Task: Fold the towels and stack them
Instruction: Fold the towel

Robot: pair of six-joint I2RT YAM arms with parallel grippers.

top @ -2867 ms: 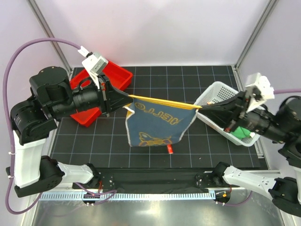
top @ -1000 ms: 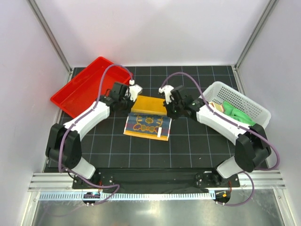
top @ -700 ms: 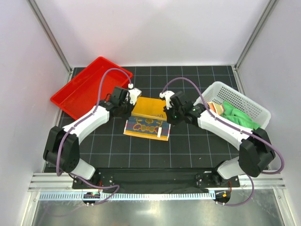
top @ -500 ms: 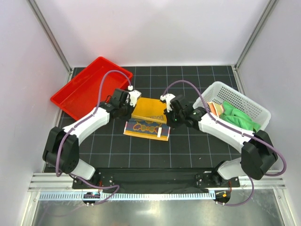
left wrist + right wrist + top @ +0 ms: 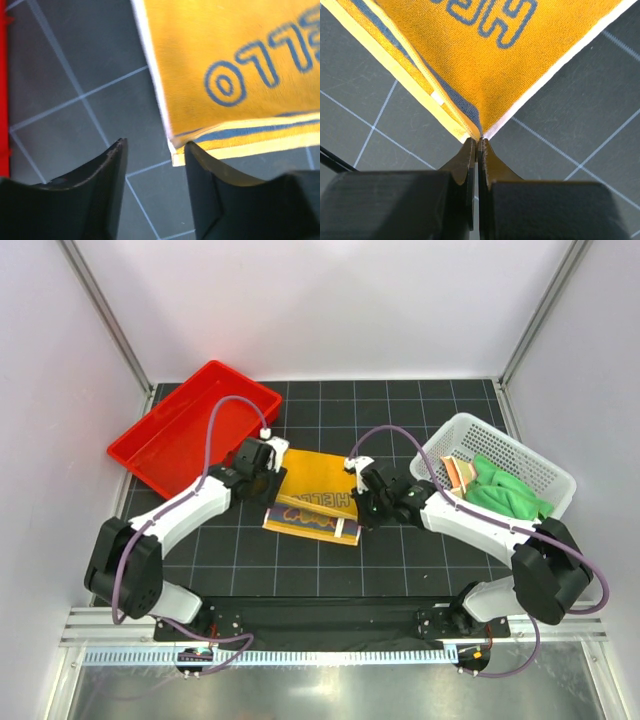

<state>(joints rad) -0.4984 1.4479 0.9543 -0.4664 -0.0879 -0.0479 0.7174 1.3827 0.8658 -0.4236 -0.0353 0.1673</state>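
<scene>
Both arms (image 5: 190, 502) outstretched; left tool (image 5: 155, 150) (seemingly) off towel (image 5: 240, 60).

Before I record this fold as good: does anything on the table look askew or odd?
The yellow towel is folded unevenly: its top layer stops short, so the lower layer shows along the near edge. The right gripper is shut on one corner; the left gripper is open.
</scene>
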